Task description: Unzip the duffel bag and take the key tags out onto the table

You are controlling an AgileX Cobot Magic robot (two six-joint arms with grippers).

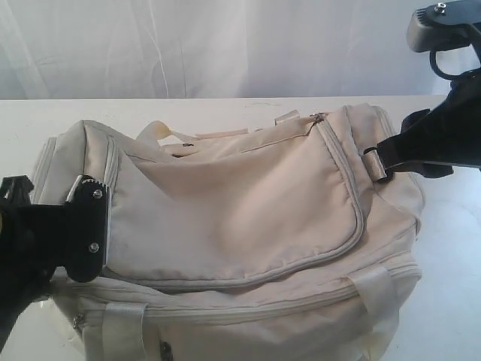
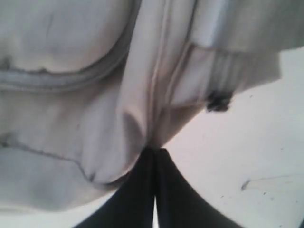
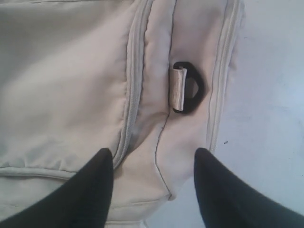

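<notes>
The cream duffel bag [image 1: 248, 203] lies on the white table [image 1: 451, 293] with its curved grey zipper [image 1: 359, 214] closed all along its visible length. My left gripper [image 2: 154, 151] is shut, its fingertips pinching a fold of the bag's fabric [image 2: 142, 123] at the bag's left end; in the exterior view this left gripper [image 1: 84, 226] presses against that end. My right gripper [image 3: 154, 154] stands open over the bag's right end, near a black D-ring [image 3: 188, 88], with its fingers [image 1: 383, 159] clear above the cloth. The key tags are hidden.
A shiny cream strap [image 1: 124, 331] and another [image 1: 376, 289] run down the bag's front. A second zipper [image 1: 263, 308] crosses the front below the flap. Bare tabletop [image 3: 270, 95] lies right of the bag. A pale curtain [image 1: 225, 45] hangs behind.
</notes>
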